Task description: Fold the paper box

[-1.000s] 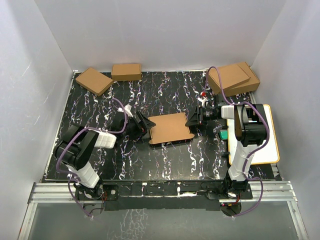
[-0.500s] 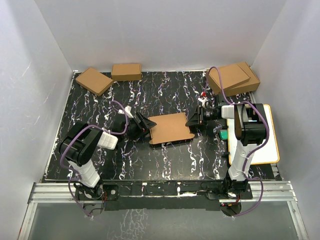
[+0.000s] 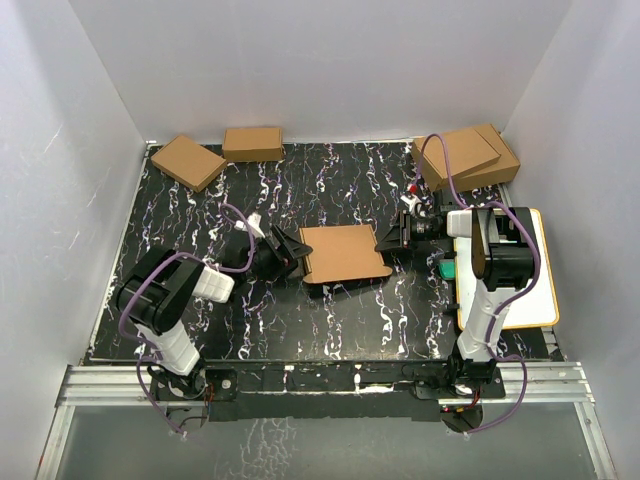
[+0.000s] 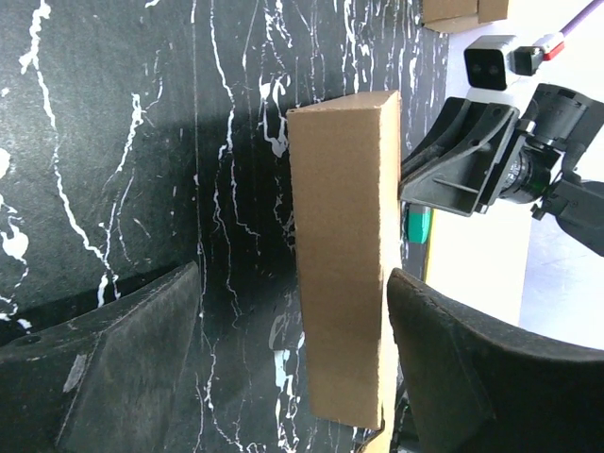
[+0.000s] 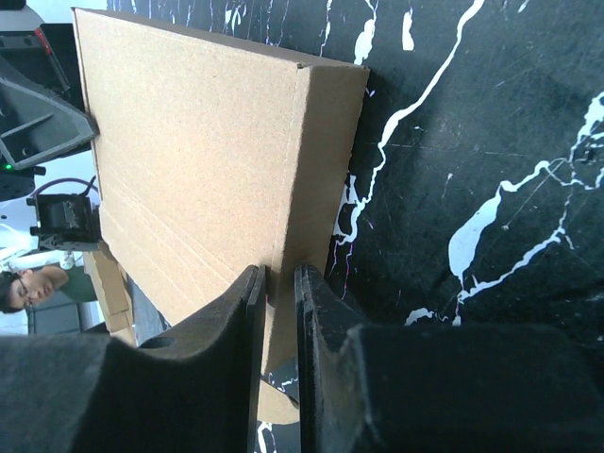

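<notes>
The paper box [image 3: 343, 253] lies flat in the middle of the black marbled table as a thin brown cardboard rectangle with its front flap still untucked. My left gripper [image 3: 294, 251] is at its left end, open. In the left wrist view the box [image 4: 344, 255] stands between the wide-apart fingers of that gripper [image 4: 293, 276], close to the right one. My right gripper [image 3: 387, 243] meets the box's right end. In the right wrist view this gripper [image 5: 280, 276] has its jaws almost together, pinched on the top right edge of the box [image 5: 198, 160].
Two small brown boxes [image 3: 188, 161] [image 3: 252, 143] lie at the back left. Two larger stacked brown boxes [image 3: 468, 157] sit at the back right. A white board with an orange rim [image 3: 530, 290] and a green object [image 3: 445, 268] lie by the right arm. White walls enclose the table.
The box has shifted slightly right and turned squarer to the table. The right gripper drew back a little to the right and its jaws narrowed. The left gripper followed the box.
</notes>
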Robot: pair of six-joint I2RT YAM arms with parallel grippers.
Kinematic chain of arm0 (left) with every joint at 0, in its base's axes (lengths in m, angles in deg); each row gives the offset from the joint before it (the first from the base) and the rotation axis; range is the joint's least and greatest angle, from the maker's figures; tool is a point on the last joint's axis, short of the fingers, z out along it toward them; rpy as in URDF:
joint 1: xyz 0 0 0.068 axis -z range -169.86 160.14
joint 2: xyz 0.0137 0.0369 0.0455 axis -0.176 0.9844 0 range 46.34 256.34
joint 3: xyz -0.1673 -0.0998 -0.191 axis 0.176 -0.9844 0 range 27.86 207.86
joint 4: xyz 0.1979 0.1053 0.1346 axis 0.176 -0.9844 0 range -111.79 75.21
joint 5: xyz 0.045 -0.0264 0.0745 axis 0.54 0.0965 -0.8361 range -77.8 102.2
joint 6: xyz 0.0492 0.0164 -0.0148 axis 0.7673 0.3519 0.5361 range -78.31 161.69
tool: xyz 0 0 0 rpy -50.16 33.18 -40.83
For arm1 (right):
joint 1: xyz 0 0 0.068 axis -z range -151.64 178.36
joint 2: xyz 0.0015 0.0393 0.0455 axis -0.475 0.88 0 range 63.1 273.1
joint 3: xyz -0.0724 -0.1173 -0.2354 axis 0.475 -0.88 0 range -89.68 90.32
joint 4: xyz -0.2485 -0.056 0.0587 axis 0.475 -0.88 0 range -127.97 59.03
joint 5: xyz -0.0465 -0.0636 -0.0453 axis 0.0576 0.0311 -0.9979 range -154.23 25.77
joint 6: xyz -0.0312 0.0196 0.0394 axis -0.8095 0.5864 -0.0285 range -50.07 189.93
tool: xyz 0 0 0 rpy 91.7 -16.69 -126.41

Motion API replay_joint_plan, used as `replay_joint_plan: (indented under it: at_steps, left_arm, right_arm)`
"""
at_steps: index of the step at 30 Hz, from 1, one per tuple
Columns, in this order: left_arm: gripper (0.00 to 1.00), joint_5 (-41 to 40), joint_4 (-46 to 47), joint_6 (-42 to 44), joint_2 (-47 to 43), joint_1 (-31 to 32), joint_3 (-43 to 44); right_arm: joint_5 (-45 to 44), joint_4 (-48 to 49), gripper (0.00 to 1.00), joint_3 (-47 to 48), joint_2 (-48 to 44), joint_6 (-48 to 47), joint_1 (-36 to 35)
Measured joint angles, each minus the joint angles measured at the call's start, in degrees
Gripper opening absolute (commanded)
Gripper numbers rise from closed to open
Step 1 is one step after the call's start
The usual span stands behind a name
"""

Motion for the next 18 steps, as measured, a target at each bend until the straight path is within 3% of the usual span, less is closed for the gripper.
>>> replay_joint_plan:
  at_steps: [11, 18]
  left_arm:
    - [0.78, 1.3, 3.6, -2.5, 2.3, 0.8, 0.0]
    - [0.62, 1.2, 4.0, -4.4, 2.7, 2.0, 0.7]
  right_arm:
    - [0.7, 0.1, 0.2, 0.0, 0.4, 0.1, 0.3]
    - [1.2, 0.2, 0.21, 0.0, 0.6, 0.1, 0.5]
